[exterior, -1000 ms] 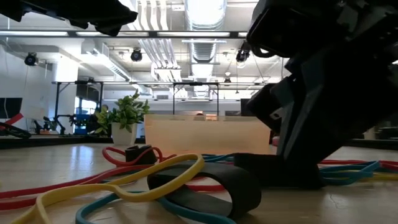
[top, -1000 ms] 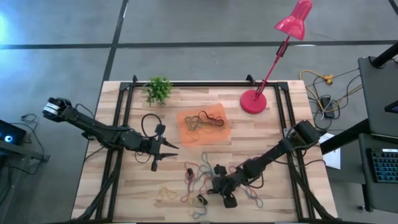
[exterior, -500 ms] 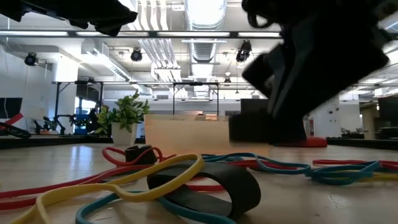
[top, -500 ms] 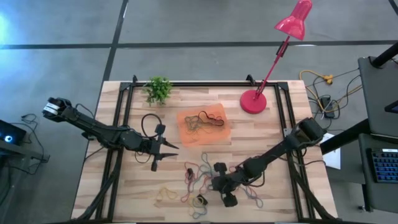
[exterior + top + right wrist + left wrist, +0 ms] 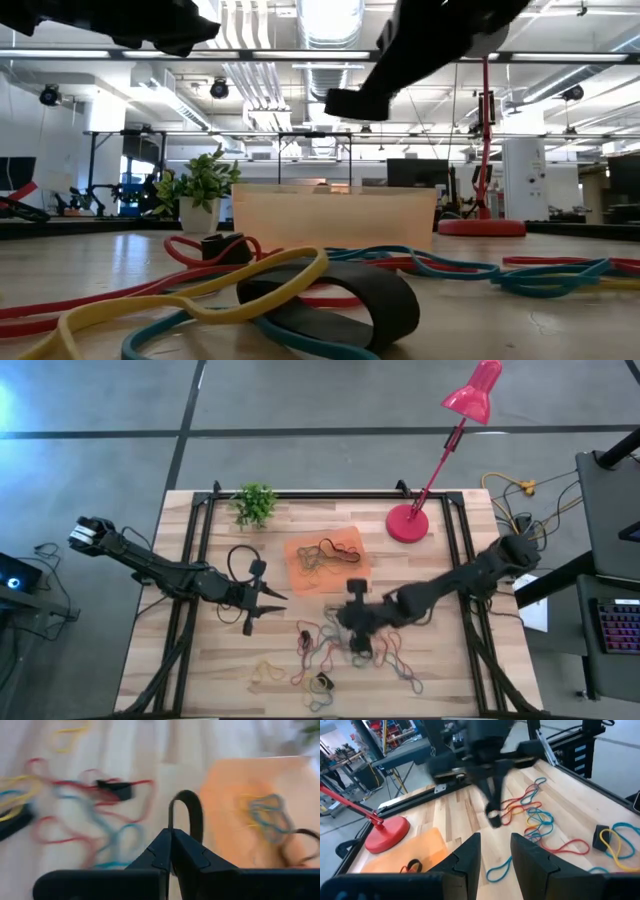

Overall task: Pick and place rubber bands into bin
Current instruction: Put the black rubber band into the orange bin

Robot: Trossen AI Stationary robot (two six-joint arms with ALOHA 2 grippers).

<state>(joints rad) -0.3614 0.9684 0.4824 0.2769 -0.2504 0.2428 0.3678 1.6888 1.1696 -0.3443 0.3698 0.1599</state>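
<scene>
Many coloured rubber bands (image 5: 318,656) lie loose on the near middle of the table, some close to the low camera (image 5: 300,290). The orange bin (image 5: 326,560) sits at the table's centre with a few bands inside. My right gripper (image 5: 353,630) hangs above the table between the loose bands and the bin, shut on a black rubber band (image 5: 186,805). My left gripper (image 5: 268,605) waits left of the bin, raised off the table, open with nothing between its fingers (image 5: 470,855). My right gripper pinches a black band between its two fingertips, at the loop's one end (image 5: 172,827). The fingers slant down from the table's right. The small loop hangs below them (image 5: 492,817), lifted clear of the table.
A red lamp base (image 5: 407,523) stands at the far right and a small potted plant (image 5: 255,505) at the far left. Black frame rails (image 5: 200,540) run along the table's sides and far edge. Bare wood lies between the bin and the loose bands.
My right gripper has risen from the pile of loose bands and gone toward the far edge and the bin, tipping closer to level. It stays shut, and the black band has come up with it, clear of the table.
</scene>
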